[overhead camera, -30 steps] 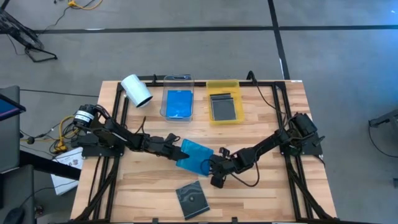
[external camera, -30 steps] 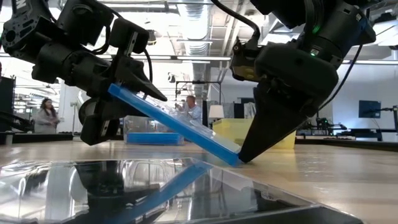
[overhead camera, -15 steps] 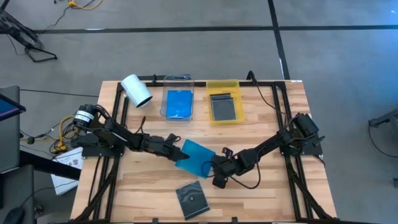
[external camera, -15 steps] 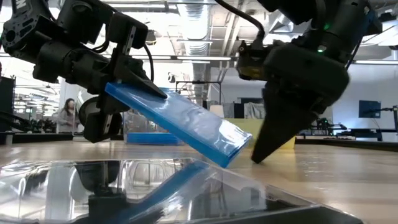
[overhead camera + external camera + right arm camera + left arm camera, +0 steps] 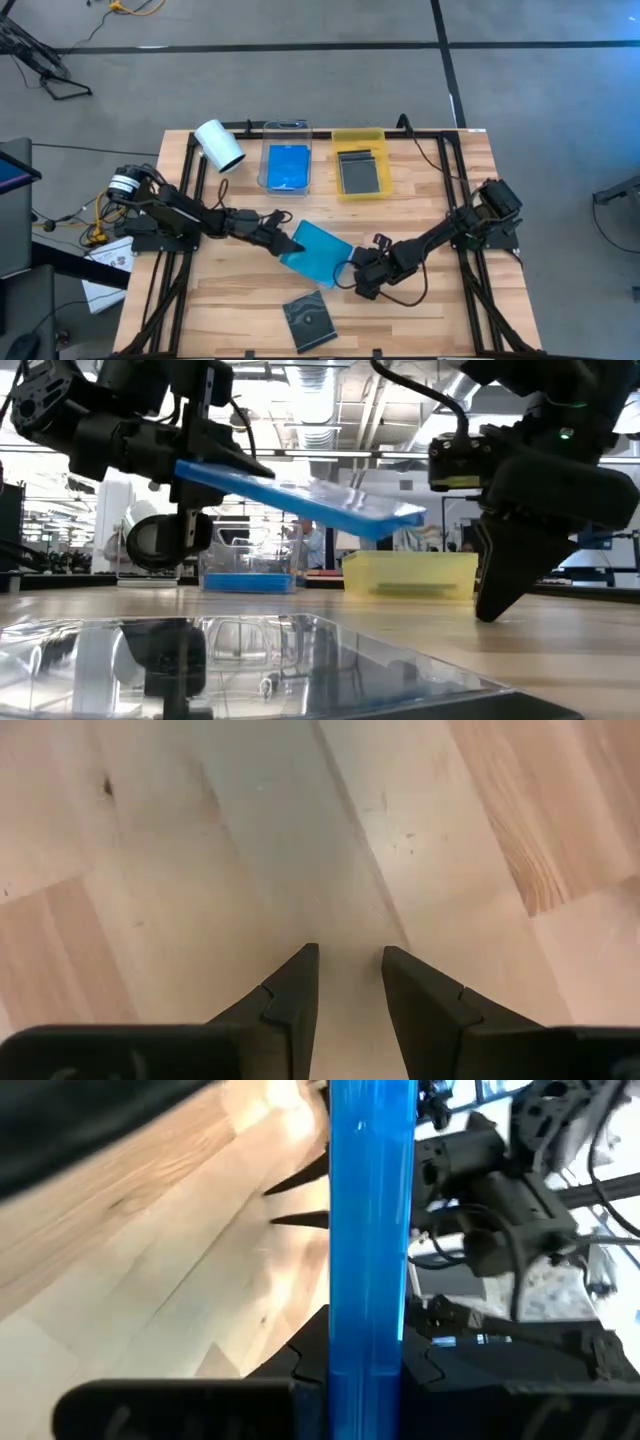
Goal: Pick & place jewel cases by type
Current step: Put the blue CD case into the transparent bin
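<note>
The blue jewel case [image 5: 300, 500] hangs clear of the counter [image 5: 420, 190], nearly level, one edge clamped between the left gripper's fingers [image 5: 300, 1370] (the left wrist view shows it edge-on, pinched from both faces). Gripping by the edge leaves the flat body free beyond the fingertips, which should let it slide into the clear tray [image 5: 286, 165], where a blue case already lies. The left gripper [image 5: 290, 240] reaches in low from its side, the arm stretched almost flat.

The right gripper [image 5: 362, 285] sits just beyond the case's far corner, tips down at the counter, fingers slightly parted and holding nothing. A dark case [image 5: 309, 320] lies nearer the front, unsorted.
</note>
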You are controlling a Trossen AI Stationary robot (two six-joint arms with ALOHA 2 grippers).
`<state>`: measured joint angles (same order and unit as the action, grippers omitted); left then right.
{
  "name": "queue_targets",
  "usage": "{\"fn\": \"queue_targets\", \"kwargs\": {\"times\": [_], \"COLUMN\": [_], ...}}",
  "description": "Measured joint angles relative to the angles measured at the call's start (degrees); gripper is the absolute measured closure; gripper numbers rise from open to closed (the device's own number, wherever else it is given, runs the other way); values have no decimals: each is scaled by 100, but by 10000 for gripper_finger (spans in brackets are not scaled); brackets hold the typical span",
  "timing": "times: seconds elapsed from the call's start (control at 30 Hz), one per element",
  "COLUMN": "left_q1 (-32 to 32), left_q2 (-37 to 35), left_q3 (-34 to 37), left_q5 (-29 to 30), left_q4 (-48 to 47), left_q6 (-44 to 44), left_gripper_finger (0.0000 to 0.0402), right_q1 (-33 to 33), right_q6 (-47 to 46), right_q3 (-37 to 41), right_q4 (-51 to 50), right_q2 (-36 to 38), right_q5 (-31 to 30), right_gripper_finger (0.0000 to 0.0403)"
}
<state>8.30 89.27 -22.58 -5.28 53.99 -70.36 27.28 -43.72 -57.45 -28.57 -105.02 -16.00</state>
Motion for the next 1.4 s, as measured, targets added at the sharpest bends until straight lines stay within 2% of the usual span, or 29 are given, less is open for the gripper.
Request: {"fn": "queue_targets", "kwargs": {"times": [0.17,0.4,0.57,0.7,0.83,0.93,1.17,1.4], "left_q1": [-273,-615,-903,-1193,-1613,-1963,-2817,-3715], "left_q2": [-512,-1658,-2477,-2820,-2848,-2758,-2414,-1679], "left_q3": [-14,-106,-678,-1459,-2464,-3187,-4488,-5215], "left_q5": [-438,-503,-496,-420,-283,-192,-69,-214], "left_q4": [-671,-2222,-3892,-5474,-7198,-8062,-9096,-10020], "left_q6": [247,618,1141,1801,2677,3270,4681,6370], "left_gripper_finger": [366,366,366,366,366,366,366,366], "right_q1": [53,218,287,277,236,188,184,181], "right_q6": [-208,-295,-298,-244,-95,40,70,-280], "right_q3": [9,11,3,-2,-6,-6,-13,-17], "right_q4": [-249,-167,-42,42,116,124,187,275], "right_q2": [66,241,283,285,294,294,298,302], "right_q5": [-60,-186,-381,-455,-523,-519,-519,-541], "right_gripper_finger": [294,294,294,294,294,294,294,294]}}
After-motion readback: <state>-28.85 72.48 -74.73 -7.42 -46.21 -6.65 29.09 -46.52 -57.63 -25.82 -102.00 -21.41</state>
